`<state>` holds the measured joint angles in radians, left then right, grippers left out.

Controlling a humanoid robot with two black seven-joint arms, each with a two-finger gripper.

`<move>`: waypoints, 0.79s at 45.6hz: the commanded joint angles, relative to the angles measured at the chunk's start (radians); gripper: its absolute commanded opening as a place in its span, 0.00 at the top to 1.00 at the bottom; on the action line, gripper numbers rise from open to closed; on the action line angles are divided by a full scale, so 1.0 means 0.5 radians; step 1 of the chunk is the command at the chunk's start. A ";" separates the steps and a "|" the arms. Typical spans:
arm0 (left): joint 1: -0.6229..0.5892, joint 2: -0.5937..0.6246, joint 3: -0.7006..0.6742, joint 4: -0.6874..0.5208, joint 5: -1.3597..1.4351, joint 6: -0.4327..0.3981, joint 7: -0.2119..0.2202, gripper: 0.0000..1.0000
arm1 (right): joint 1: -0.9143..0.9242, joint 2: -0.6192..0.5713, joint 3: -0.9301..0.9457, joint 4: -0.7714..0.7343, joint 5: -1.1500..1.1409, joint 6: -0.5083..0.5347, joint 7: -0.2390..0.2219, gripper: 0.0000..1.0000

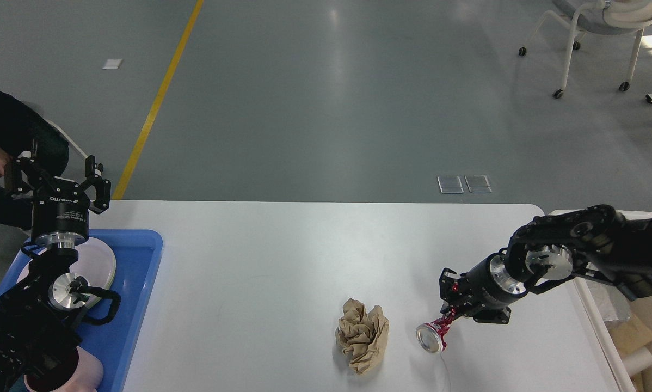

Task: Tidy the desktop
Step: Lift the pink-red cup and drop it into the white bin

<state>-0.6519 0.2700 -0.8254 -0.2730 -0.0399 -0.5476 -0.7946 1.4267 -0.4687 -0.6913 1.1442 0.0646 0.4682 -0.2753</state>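
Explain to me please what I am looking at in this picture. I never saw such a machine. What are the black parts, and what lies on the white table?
The picture is taken from the robot's own head, looking forward and down. The black parts are its two arms, one from each side.

The right tool is shut on a crushed red can, which looks lifted just above the desktop. The left tool is open, holds nothing, and hangs over a blue tray holding a white plate.

A crumpled ball of brown paper lies on the desktop beside the can. A cream bin stands at the right edge. Behind is grey floor, with a chair far right.
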 commanded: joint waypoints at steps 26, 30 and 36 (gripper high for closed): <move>0.000 0.003 0.000 0.000 0.000 0.000 0.000 0.03 | 1.209 -0.431 -0.274 -0.018 -0.025 0.334 0.011 1.00; 0.000 0.003 0.000 0.000 0.000 0.000 0.000 0.03 | 1.092 -0.434 -0.372 -0.134 -0.025 0.312 0.008 1.00; 0.000 0.003 0.000 0.000 0.000 0.000 0.000 0.03 | 0.749 -0.434 -0.437 -0.447 -0.007 0.156 0.005 1.00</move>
<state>-0.6519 0.2717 -0.8252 -0.2730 -0.0400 -0.5476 -0.7948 1.9426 -0.6851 -0.8852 1.0485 0.0528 0.6141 -0.2712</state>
